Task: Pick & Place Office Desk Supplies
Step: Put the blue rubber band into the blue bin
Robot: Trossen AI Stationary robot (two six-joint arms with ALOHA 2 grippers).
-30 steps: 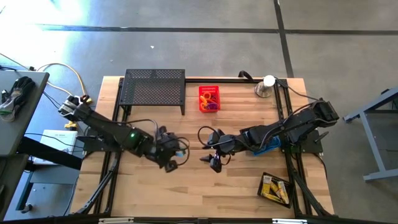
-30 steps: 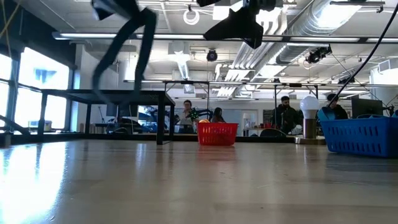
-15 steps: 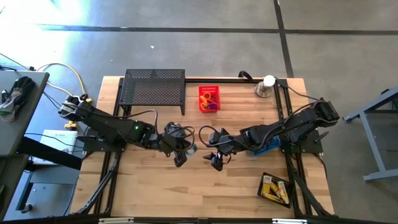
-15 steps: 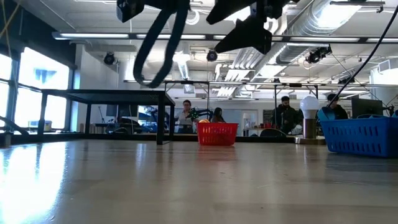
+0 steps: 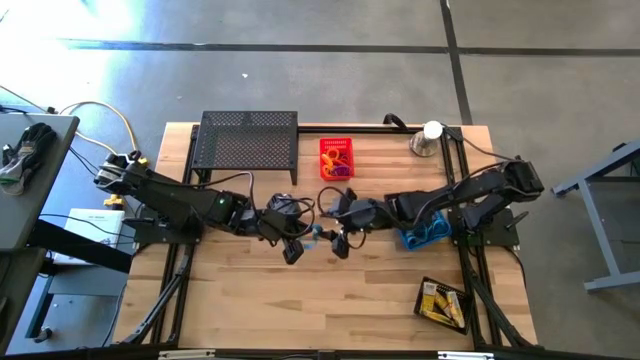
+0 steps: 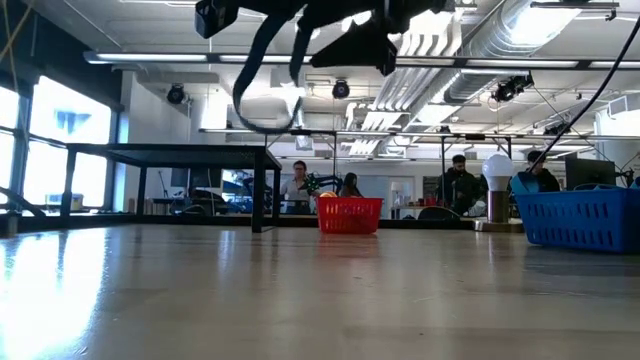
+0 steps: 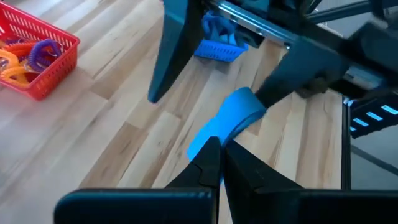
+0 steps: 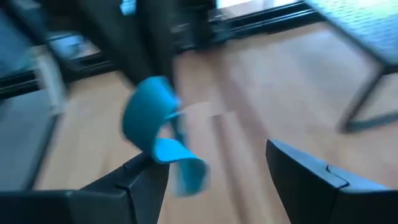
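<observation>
Blue band (image 7: 227, 121): one, a wide flat loop, pinched at one end between the left fingers, held in the air above mid-table, between the two grippers.
Left gripper (image 5: 292, 250): fingers (image 7: 208, 165) pressed together on the band's end, raised off the wood.
Right gripper (image 5: 340, 243): fingers (image 8: 305, 171) spread wide, holding nothing, just beside the band's free end.
Red basket (image 5: 336, 159): one, at the table's back, right of the mesh shelf; orange and purple loops (image 7: 25, 53) inside, too tangled to count.
Blue basket (image 5: 428, 234): one, under the right arm.
Yellow-and-white boxes (image 5: 441, 302): in a dark tray near the front right corner; count unclear.
Black mesh shelf (image 5: 249, 143): one, back left.
Silver dome with white ball (image 5: 428, 139): one, back right.
</observation>
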